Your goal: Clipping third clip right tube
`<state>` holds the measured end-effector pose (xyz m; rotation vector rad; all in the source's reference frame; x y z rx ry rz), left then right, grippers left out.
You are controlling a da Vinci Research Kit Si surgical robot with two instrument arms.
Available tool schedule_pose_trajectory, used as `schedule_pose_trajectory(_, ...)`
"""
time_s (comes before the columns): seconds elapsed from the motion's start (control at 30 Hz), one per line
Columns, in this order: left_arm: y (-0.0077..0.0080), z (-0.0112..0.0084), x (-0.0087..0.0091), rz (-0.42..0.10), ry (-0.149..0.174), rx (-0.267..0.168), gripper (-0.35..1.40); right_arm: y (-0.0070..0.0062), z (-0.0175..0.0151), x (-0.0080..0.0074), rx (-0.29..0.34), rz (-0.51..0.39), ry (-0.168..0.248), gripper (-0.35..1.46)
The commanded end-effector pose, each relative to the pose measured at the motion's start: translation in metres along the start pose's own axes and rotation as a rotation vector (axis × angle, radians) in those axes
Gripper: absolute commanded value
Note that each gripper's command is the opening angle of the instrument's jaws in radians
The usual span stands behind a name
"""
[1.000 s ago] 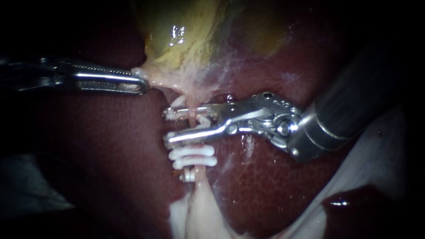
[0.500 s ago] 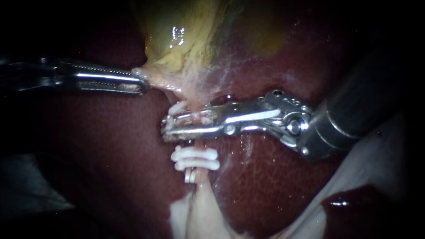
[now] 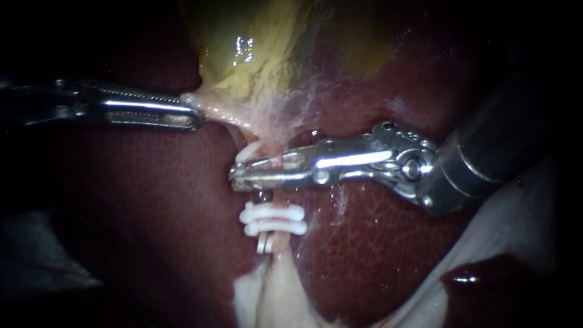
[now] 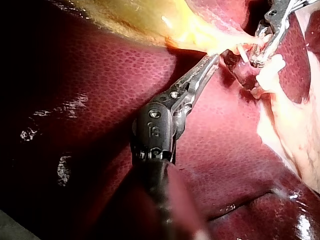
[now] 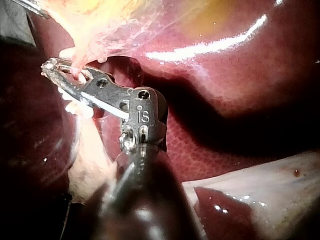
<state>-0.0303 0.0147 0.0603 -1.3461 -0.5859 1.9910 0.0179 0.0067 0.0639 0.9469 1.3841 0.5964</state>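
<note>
A pale tube (image 3: 277,195) runs down from the yellow gallbladder (image 3: 255,48) over the dark red liver (image 3: 364,243). My right instrument (image 3: 240,175) lies across the tube, its jaws shut on a white clip (image 3: 246,152) that wraps the tube, one clip end poking out above them. In the right wrist view those jaws (image 5: 53,68) pinch the tube (image 5: 76,75) too. Two white clips (image 3: 273,220) sit on the tube just below. My left instrument (image 3: 193,116) is shut on the gallbladder's lower edge; the left wrist view shows its jaws (image 4: 214,56) pulling that tissue taut.
A small metal clip (image 3: 263,243) sits on the tube under the white ones. Pale fatty tissue (image 3: 273,297) spreads below it. Smooth pale tissue (image 3: 522,231) lies at the lower right beside a dark liver lobe (image 3: 486,285).
My right instrument's jaws went from open around the tube to shut, squeezing the white clip flat on it, and drew slightly right. The left instrument held still.
</note>
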Motion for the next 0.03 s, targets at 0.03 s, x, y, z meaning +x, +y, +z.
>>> schedule_pose_trajectory(0.03,0.0,0.0,0.0,0.0,0.0,0.0,-0.35,0.0001,0.0,-0.0001,0.004,-0.001,-0.002,-0.35)
